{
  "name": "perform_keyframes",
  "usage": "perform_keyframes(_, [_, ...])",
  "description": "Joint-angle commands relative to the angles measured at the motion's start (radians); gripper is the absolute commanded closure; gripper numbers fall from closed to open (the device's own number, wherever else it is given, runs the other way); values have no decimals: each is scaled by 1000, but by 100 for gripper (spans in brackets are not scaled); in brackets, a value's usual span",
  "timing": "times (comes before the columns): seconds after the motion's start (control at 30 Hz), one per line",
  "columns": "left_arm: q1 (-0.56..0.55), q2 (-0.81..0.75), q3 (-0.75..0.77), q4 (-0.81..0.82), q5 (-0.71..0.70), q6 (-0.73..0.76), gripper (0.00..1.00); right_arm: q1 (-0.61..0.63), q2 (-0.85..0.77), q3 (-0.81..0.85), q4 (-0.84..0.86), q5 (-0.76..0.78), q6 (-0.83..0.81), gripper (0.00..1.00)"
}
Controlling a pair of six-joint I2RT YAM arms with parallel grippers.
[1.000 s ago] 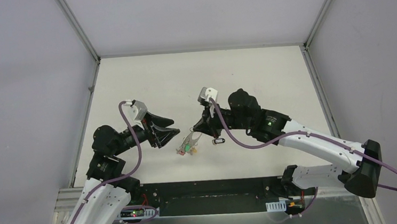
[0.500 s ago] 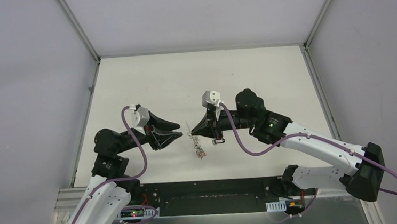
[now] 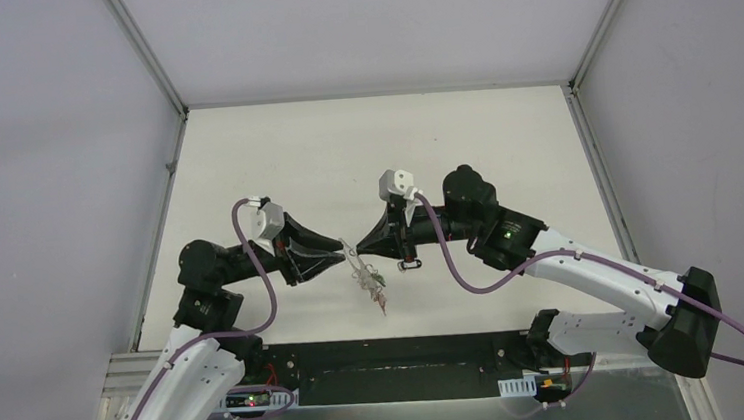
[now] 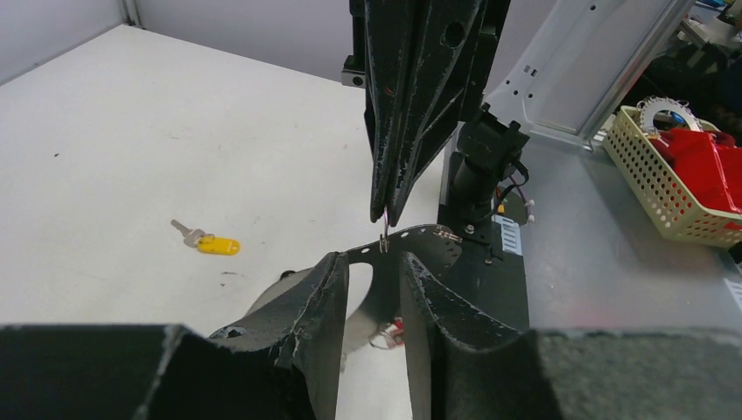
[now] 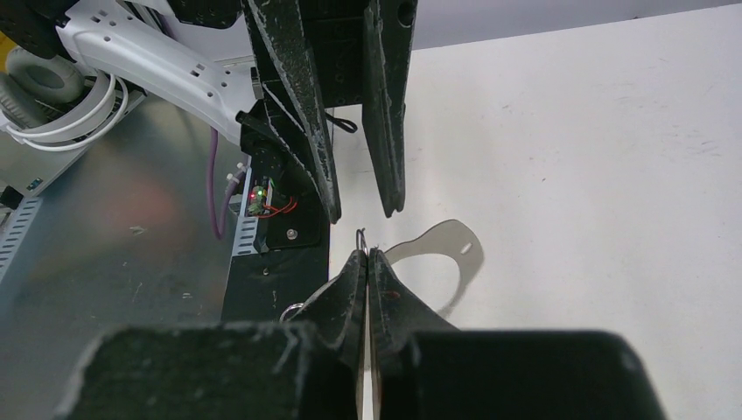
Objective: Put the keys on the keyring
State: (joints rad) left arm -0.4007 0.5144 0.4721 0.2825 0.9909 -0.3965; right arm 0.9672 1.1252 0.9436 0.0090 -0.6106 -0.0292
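Observation:
My right gripper (image 3: 357, 247) is shut on the keyring (image 3: 362, 267), a thin grey wire loop that hangs below its tips above the table. Keys with red and green tags (image 3: 379, 295) dangle from the loop. In the right wrist view the shut gripper (image 5: 367, 254) pinches the keyring's wire (image 5: 360, 236). My left gripper (image 3: 338, 257) is open, its tips just left of the right gripper's tips. In the left wrist view the left gripper (image 4: 374, 260) has its jaws either side of the wire (image 4: 385, 236). A yellow-tagged key (image 4: 206, 242) lies on the table.
A black-tagged key (image 3: 409, 263) lies on the white table (image 3: 274, 158) under the right wrist. Metal rails edge the table. A black mounting plate (image 3: 400, 366) runs along the near edge. A basket with red items (image 4: 678, 175) stands off the table.
My left gripper has moved right, up to the right gripper's tips. The right gripper has lifted the keyring; the keys now hang lower and further right.

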Motion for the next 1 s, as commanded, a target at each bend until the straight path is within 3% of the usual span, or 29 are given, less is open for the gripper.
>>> perform_keyframes(0.0, [-19, 7, 10, 58, 23, -26, 71, -1, 0, 15, 101, -22, 23, 100])
perform_keyframes(0.37, [-57, 52, 25, 63, -9, -50, 72, -1, 13, 20, 103, -23, 53, 100])
perform_keyframes(0.77, [-86, 83, 35, 63, -44, -36, 85, -1, 19, 21, 104, -25, 64, 100])
perform_keyframes(0.97, [-103, 102, 44, 62, -44, -31, 84, 0, 25, 27, 105, -31, 70, 100])
